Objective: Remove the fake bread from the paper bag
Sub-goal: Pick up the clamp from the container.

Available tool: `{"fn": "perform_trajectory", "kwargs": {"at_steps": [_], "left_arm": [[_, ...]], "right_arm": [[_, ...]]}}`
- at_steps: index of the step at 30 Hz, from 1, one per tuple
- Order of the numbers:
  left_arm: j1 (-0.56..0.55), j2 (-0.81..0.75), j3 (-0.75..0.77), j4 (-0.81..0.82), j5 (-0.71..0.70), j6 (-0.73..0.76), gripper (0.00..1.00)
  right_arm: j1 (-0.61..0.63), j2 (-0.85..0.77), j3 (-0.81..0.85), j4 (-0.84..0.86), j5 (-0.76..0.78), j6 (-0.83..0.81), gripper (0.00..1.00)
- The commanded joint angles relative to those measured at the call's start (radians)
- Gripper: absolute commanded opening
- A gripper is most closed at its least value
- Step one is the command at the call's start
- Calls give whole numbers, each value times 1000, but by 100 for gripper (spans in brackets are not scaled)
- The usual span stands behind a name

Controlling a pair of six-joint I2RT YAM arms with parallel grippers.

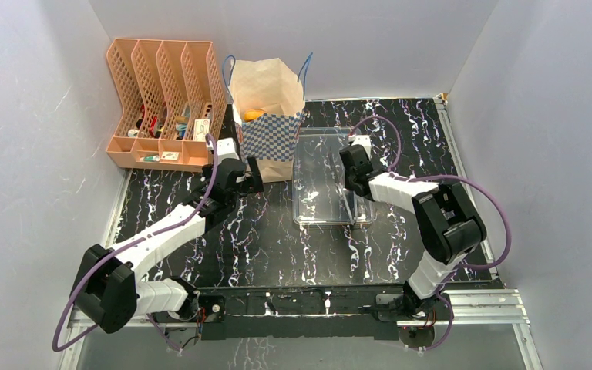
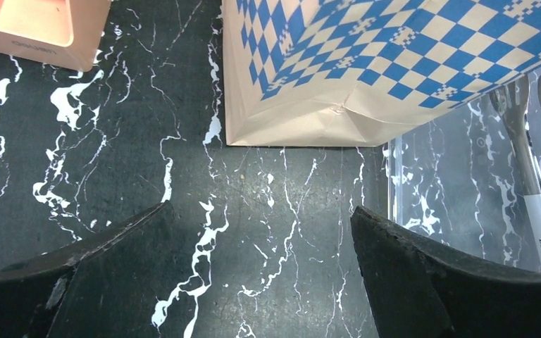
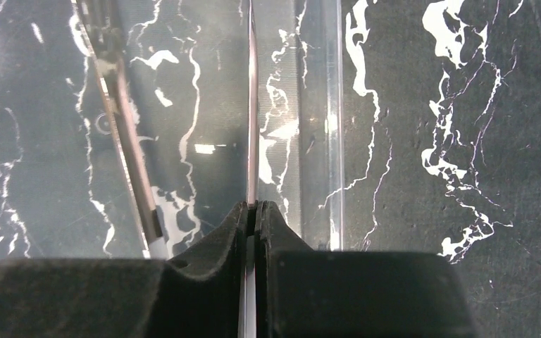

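Observation:
The paper bag stands upright at the back centre, its mouth open. One orange piece of the fake bread shows inside; the rest is hidden. The bag's checkered base fills the top of the left wrist view. My left gripper is open and empty, well above the table just in front of the bag's base. My right gripper is over the clear plastic tray and is shut on one thin arm of the metal tongs.
A peach mesh file organizer with small items stands at the back left; its corner shows in the left wrist view. The tray sits right of the bag, and the tongs' heads and white handle lie in it. Grey walls enclose the table.

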Motion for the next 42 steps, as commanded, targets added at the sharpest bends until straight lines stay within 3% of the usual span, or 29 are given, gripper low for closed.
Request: {"fn": "perform_trajectory", "kwargs": {"at_steps": [1,12,18,28,34,42], "left_arm": [[-21,20,67,-51,55,5,95],[-258,139,276,-237,-36,-100,95],[-347,210,331,-254,-95,-169,98],[-394,212,357,-286,-205,-265,98],[-396,152,316,-251,-254,-285,98],[-397,189,323,-236,-268,-281,98]], "right_arm": [[51,-86,17,30,60,-7,0],[278,-291,-66,-2,285,36,0],[428,-369,-73,-84,431,98,0],[608,-392,-35,-227,575,214,0],[660,-396,-42,-224,574,258,0],[718,-382,-12,-240,579,289,0]]}}
